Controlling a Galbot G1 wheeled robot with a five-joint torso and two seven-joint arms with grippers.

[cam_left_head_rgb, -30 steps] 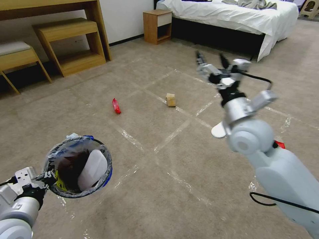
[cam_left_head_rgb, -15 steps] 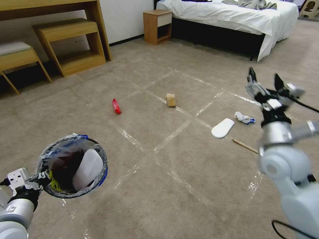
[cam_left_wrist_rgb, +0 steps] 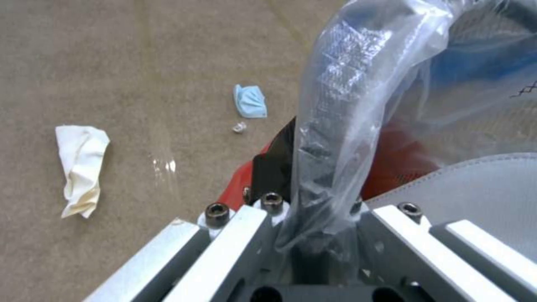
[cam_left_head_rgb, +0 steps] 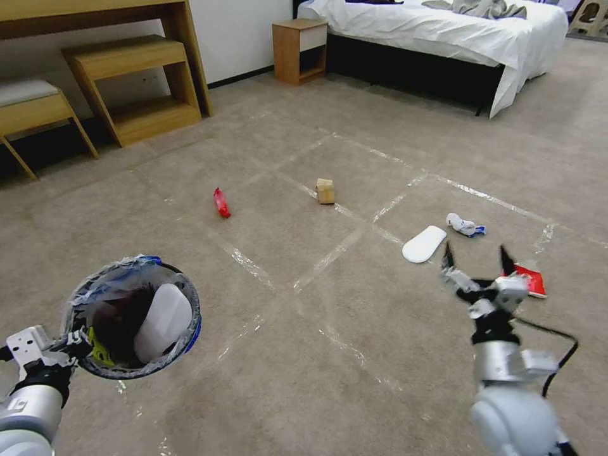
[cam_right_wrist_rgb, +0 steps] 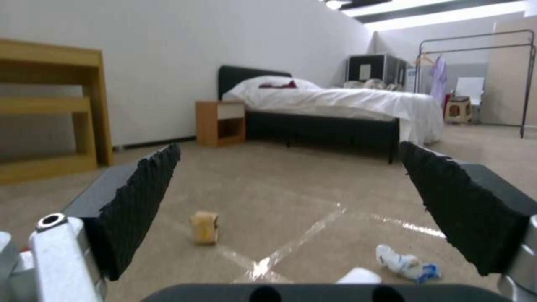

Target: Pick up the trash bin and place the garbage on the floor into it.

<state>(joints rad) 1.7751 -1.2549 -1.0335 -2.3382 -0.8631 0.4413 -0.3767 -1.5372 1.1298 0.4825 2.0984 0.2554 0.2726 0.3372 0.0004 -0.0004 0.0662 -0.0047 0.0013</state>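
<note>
Litter is seen strewn over the floor [cam_left_head_rgb: 329, 329]: a white slipper [cam_left_head_rgb: 424, 244] at centre right looks light and flat, best pinched at its edge. The trash bin [cam_left_head_rgb: 130, 316], lower left, is held clenched at its rim by the left gripper [cam_left_head_rgb: 76, 345]; the right gripper [cam_left_head_rgb: 476, 259] hangs spread, empty.

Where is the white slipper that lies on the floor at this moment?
In the head view the white slipper lies flat on the carpet on the robot's right, beyond the open right gripper, beside a crumpled white and blue wad.
</note>
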